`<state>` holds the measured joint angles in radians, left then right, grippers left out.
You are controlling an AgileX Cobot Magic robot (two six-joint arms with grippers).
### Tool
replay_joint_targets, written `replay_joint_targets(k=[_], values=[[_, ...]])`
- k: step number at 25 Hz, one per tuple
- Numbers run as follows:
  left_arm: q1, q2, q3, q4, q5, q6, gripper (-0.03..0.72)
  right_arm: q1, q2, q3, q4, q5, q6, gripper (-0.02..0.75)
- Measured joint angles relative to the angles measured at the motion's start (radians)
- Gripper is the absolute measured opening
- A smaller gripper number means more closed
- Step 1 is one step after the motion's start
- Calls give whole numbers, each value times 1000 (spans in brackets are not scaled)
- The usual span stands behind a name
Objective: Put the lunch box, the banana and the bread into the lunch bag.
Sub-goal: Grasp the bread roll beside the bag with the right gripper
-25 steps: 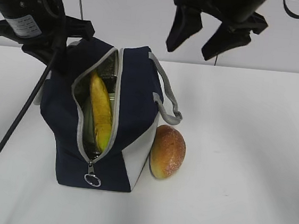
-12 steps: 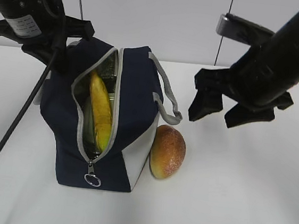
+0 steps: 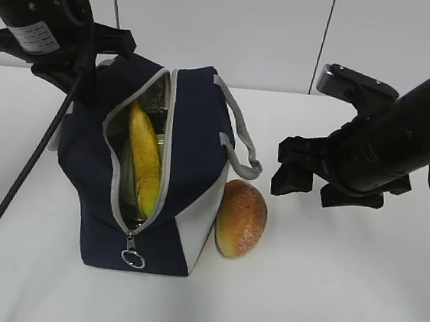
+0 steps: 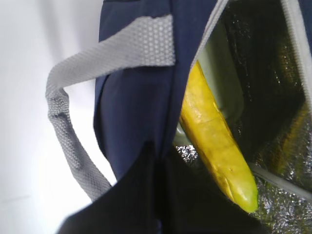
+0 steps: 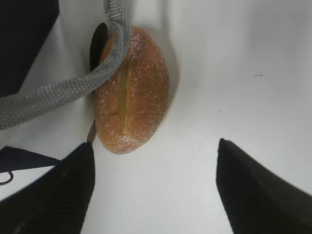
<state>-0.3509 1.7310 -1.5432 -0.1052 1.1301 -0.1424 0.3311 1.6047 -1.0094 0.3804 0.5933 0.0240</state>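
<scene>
The navy lunch bag (image 3: 195, 128) stands unzipped on the white table. The yellow banana (image 3: 144, 161) lies in its opening, also visible in the left wrist view as the banana (image 4: 214, 136). Under it shows the lunch box's pale green lid (image 4: 222, 73). My left gripper (image 3: 81, 78) is at the bag's back left, and its jaws (image 4: 158, 148) are shut on the bag's navy rim fabric. The bread (image 3: 241, 218) lies on the table against the bag's white side. My right gripper (image 3: 314, 188) hangs open just right of the bread (image 5: 131, 87); nothing sits between its fingers (image 5: 73, 185).
A grey strap handle (image 5: 63, 92) drapes across the top of the bread. The metal ring pull (image 3: 133, 258) hangs at the bag's near end. The left arm's black cable (image 3: 21, 179) runs down the left side. Bare white table (image 3: 356, 283) spreads to the right and front.
The right arm came down from above the bag and swung right, then lower, ending beside the bread with jaws still open. Left arm, bag and banana have not moved.
</scene>
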Motion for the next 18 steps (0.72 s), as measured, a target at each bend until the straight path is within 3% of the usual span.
replay_joint_targets(k=[3,10,18], values=[[0,0,0,0,0,0,-3,0,56,0,60,-5,-61,588],[0,0,0,0,0,0,-3,0,145,2,357,-26,-367,639],[0,0,0,1,2,0,-3,0,228,-19,422,-65,-408,646]])
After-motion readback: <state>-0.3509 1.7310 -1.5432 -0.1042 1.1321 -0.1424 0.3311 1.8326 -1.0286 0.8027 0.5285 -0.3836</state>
